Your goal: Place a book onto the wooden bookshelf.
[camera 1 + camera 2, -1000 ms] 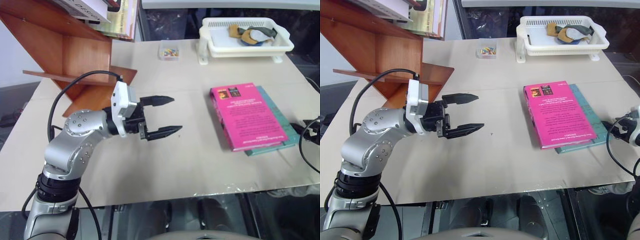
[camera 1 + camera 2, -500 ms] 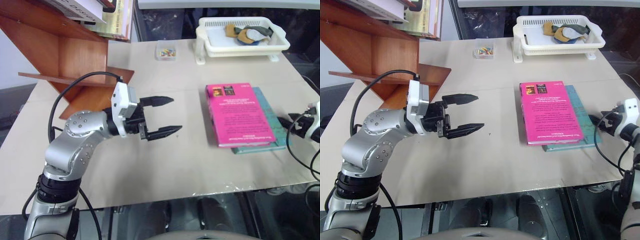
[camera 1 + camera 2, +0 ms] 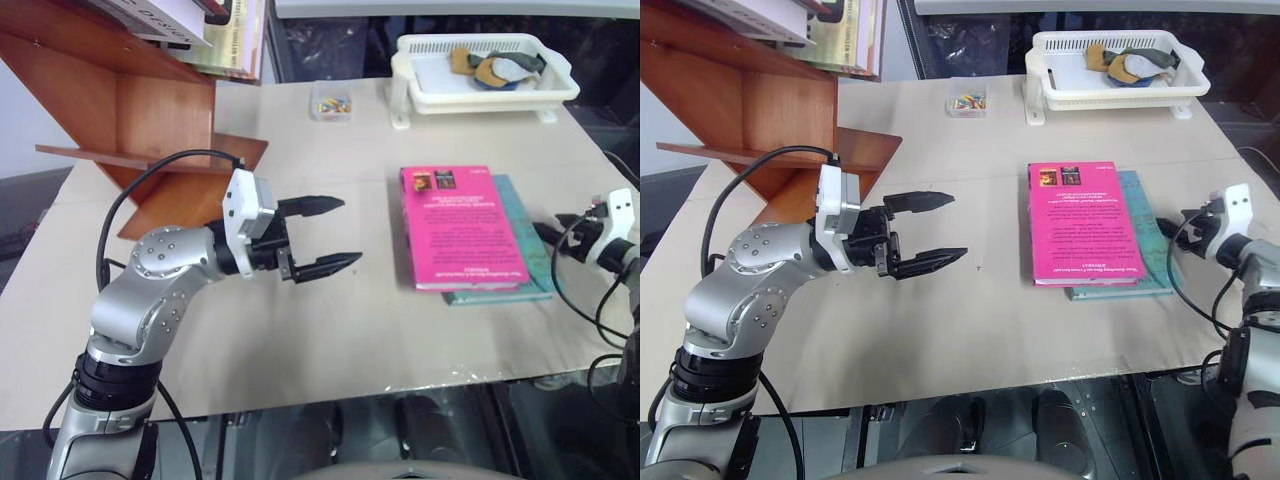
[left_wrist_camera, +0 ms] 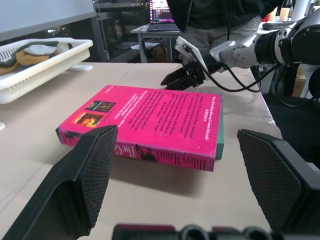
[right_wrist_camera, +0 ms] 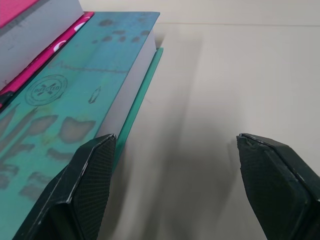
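The thick bright pink book [image 3: 458,228] covers most of the teal book [image 3: 536,245] beneath it; its back-cover text is too small to read. The reddish-brown wooden bookshelf [image 3: 120,110] is cut off by the picture's top and left edges; the small clear box [image 3: 334,102] of coloured bits is too small to identify.

Illumination is even and fairly bright from overhead; the table [image 3: 330,330] reads pale without glare, and shadows are soft — a faint one lies beneath the left gripper [image 3: 322,236] at centre frame. In the head views the upper corners bend slightly. In the wrist views the near fingers [image 5: 90,175] are fairly sharp — the background at the top is dim in the left one.
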You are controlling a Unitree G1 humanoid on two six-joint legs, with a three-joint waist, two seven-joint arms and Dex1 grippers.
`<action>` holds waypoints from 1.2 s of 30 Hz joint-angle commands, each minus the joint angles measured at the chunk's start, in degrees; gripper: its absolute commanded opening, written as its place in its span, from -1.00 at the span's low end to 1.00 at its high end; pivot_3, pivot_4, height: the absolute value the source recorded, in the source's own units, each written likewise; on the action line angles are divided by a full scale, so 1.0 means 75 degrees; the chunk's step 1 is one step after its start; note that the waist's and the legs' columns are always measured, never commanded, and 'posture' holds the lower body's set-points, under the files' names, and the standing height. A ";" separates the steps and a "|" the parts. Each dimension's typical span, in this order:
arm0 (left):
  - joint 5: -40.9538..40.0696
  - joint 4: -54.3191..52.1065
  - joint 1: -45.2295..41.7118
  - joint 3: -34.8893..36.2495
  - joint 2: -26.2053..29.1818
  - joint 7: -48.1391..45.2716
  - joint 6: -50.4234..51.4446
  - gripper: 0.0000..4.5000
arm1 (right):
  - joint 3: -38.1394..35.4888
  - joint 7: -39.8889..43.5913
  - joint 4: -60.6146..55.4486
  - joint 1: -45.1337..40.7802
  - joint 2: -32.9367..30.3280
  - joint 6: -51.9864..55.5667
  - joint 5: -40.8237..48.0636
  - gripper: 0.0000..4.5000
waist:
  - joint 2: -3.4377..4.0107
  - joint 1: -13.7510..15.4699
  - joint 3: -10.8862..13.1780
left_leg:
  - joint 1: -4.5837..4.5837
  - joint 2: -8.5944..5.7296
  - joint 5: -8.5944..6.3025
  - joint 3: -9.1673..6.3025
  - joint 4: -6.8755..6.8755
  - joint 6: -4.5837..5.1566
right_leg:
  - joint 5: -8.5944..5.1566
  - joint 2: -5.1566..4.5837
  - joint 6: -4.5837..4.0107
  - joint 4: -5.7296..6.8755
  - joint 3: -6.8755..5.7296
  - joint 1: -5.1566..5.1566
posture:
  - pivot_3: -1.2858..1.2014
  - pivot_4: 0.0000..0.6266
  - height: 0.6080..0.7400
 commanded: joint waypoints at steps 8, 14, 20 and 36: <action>-0.0088 -0.0400 0.0213 0.0334 0.0152 0.0201 -0.0047 0.88 | 0.0230 0.0579 0.0017 -0.0442 0.0203 -0.0143 -0.0089 0.75 | 0.0000 0.0014 0.0000 | -0.0005 0.0000 0.0000 -0.0001 0.0000 0.0000 | 0.0000 -0.0007 0.0000 -0.0002 -0.0001 -0.0006 | 0.03 -0.52 1.00; -0.0101 -0.0470 0.0324 0.0390 0.0151 0.0271 -0.0041 0.88 | 0.0179 0.0585 -0.0012 -0.0497 0.0074 -0.0269 -0.0073 0.75 | 0.0000 0.0015 0.0000 | -0.0005 0.0000 0.0000 0.0000 -0.0001 0.0000 | 0.0000 -0.0010 0.0000 -0.0001 0.0000 -0.0009 | 0.03 -0.52 1.00; -0.0117 -0.0414 0.0390 0.0365 0.0051 0.0433 -0.0020 0.88 | 0.0031 0.1104 -0.0446 -0.0287 -0.0410 -0.0359 0.0155 0.75 | 0.0001 0.0033 0.0001 | -0.0006 -0.0001 0.0000 0.0000 -0.0002 0.0000 | 0.0000 -0.0011 -0.0001 -0.0002 -0.0001 -0.0009 | 0.03 -0.52 1.00; 0.0149 0.0780 -0.0457 -0.0305 -0.0639 0.0622 0.0171 0.88 | -0.2483 0.2372 -0.9778 0.5399 -0.1477 0.5103 0.4335 0.75 | 0.0015 0.0254 -0.0006 | -0.0022 0.0001 -0.0003 -0.0014 0.0001 0.0005 | 0.0000 -0.0016 0.0001 0.0000 -0.0011 -0.0015 | 0.03 -0.52 1.00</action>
